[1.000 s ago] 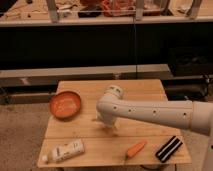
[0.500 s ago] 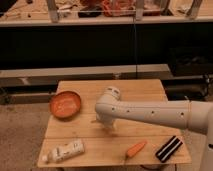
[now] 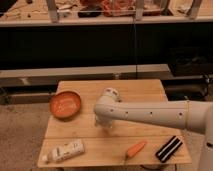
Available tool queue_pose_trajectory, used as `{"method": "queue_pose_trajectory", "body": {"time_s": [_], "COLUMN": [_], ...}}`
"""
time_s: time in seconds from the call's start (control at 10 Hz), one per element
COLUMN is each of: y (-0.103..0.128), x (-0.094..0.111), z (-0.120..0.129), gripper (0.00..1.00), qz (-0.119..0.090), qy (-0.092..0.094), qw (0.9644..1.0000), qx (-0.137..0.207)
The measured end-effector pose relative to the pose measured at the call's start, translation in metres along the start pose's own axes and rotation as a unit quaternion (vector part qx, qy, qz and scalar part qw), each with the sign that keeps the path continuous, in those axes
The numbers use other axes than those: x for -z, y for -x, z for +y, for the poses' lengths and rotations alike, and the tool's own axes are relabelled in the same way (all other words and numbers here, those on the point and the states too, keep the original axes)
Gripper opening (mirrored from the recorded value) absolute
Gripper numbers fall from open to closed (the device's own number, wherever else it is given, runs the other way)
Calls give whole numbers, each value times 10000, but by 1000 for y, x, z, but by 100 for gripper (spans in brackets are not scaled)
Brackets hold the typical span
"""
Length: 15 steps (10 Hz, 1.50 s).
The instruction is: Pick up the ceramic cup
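A white robot arm (image 3: 150,114) reaches in from the right edge of the view across a small wooden tabletop (image 3: 140,92). Its end bends downward, so the claw (image 3: 104,123) points at the wood near the tabletop's middle. Over the last second the arm's bent end has slid a little leftward and lower, bringing the claw close to the surface. The move is small, more a settling than a reach. The arm's own bulk covers the claw, but it is partly open and closing; whether it is pinching anything cannot be told. The ceramic cup is not plainly visible anywhere on the tabletop. It most likely sits directly beneath or inside the claw, hidden by the wrist, which would suggest the grasp is about to happen or just beginning, with the lift not yet made. An orange bowl (image 3: 65,104) sits to the left of the claw and slightly farther back. A white bottle (image 3: 64,150) lies on its side nearer the viewer and to the claw's left. A carrot (image 3: 136,149) and a black ridged block (image 3: 168,148) lie nearer the viewer on the claw's right, all well apart from it.
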Motion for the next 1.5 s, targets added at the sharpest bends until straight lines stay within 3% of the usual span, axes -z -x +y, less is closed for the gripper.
{"method": "queue_pose_trajectory", "body": {"time_s": [0.2, 0.6, 0.9, 1.0, 1.2, 1.3, 1.4, 1.5], "y": [1, 2, -1, -7, -21, -31, -37, -44], "x": [10, 55, 64, 71, 82, 87, 89, 88], "z": [3, 5, 12, 21, 44, 59, 68, 75], "gripper": [41, 78, 80, 80, 80, 80, 80, 80], "qz": [84, 140, 162, 126, 98, 55, -19, -133], "qy": [-13, -61, -299, -544, -903, -1138, -1327, -1518], "qw": [9999, 9995, 9985, 9967, 9919, 9868, 9809, 9709], "qx": [-79, -287, -438, -583, -887, -1150, -1425, -1849]}}
